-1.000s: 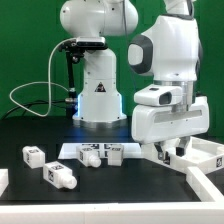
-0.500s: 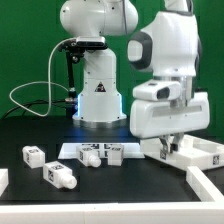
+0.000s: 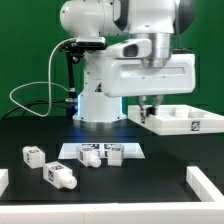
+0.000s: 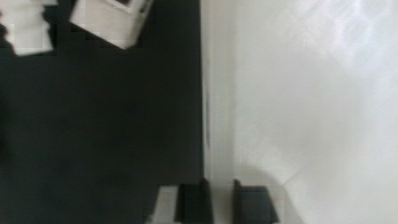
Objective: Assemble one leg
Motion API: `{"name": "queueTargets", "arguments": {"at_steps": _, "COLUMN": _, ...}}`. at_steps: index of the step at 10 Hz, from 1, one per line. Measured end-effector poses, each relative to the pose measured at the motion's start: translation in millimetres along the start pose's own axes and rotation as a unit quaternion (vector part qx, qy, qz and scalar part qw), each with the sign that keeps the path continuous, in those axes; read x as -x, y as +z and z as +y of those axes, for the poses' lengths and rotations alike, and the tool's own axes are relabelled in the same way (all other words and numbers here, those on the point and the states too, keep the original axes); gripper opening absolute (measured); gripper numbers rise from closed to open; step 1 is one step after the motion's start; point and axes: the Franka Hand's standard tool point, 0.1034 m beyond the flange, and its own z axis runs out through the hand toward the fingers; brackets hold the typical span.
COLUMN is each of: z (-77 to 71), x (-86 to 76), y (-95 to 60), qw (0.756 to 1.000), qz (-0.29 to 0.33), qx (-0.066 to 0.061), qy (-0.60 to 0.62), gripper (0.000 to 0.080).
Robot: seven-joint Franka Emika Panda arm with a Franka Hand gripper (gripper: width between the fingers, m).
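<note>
Four legs lie on the black table in the exterior view: one (image 3: 32, 155) at the left, one (image 3: 60, 176) nearer the front, and two (image 3: 90, 156) by the marker board (image 3: 115, 150). My gripper (image 3: 150, 104) is far from them, at the exterior view's right. It is shut on the rim of the large white rimmed panel (image 3: 182, 119) and holds it above the table. In the wrist view my gripper (image 4: 215, 192) clamps the thin panel edge between its dark fingers (image 4: 251, 203), and the panel (image 4: 302, 90) fills one side.
The robot base (image 3: 98, 95) and its cables stand at the back. White L-shaped corner pieces sit at the front left (image 3: 3, 181) and front right (image 3: 206, 186) of the table. White shapes (image 4: 111, 20) on the dark table show far off in the wrist view.
My gripper has risen and turned with the panel. The panel has come off the table at the right and now hangs higher and further back. The legs have not moved.
</note>
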Motion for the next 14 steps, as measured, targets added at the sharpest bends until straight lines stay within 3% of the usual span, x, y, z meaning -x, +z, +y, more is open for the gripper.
{"name": "queueTargets", "arguments": {"at_steps": 5, "z": 2.4, "x": 2.4, "y": 7.3, "qw": 1.0, "qz": 0.003, "qx": 0.001, "qy": -0.003, "gripper": 0.0049}}
{"name": "queueTargets", "arguments": {"at_steps": 7, "z": 41.5, "x": -13.5, "y": 5.2, "qw": 0.999, "qz": -0.002, "qx": 0.005, "qy": 0.054, "gripper": 0.0049}}
{"name": "queueTargets", "arguments": {"at_steps": 9, "z": 87.7, "x": -9.7, "y": 17.5, "qw": 0.997, "qz": -0.006, "qx": -0.002, "qy": 0.075, "gripper": 0.0049}}
{"name": "queueTargets", "arguments": {"at_steps": 11, "z": 75.3, "x": -12.2, "y": 17.5, "qw": 0.997, "qz": -0.007, "qx": -0.002, "qy": 0.071, "gripper": 0.0049}}
{"name": "queueTargets", "arguments": {"at_steps": 14, "z": 78.2, "x": -11.1, "y": 21.3, "qw": 0.997, "qz": -0.013, "qx": -0.004, "qy": 0.077, "gripper": 0.0049}}
